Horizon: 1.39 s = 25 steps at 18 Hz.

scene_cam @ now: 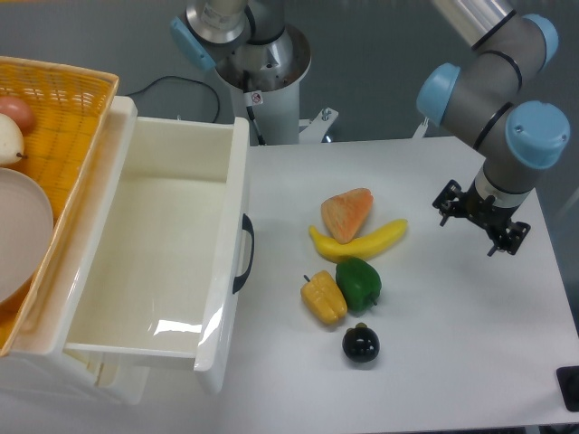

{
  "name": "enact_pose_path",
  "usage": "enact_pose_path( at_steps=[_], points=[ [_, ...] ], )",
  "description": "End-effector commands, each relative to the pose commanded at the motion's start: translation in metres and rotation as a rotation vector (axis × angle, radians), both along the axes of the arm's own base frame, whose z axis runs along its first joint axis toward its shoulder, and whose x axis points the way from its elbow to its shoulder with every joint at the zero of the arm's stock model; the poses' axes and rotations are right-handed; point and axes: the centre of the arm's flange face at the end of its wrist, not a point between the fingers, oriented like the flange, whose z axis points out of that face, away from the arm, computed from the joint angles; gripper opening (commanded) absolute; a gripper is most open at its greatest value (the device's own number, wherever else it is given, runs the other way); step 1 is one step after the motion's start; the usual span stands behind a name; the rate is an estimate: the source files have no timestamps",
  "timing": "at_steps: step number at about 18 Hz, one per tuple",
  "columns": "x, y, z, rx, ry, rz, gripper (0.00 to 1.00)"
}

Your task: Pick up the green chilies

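Well apart from the green chilies (359, 283), the pincer (479, 220) hangs, its opening indiscernible.

The arm (488, 81) enters from the top right corner, its grey tubes linked by joints with pale blue caps. It bends downward through a stacked pair of joints, and the wrist (496, 185) points toward the tabletop on the right side. Below the wrist sits the tool (479, 217), a small black part seen from above and tilted slightly. Whether its fingers are apart or together cannot be told from this angle. It holds nothing visible.
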Motion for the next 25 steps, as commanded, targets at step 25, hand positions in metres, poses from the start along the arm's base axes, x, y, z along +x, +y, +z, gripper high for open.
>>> enact_pose_path(
  at_steps=[25],
  points=[
    [0.059,0.047,-0.046,0.102,-0.099,0.345,1.0]
  ],
)
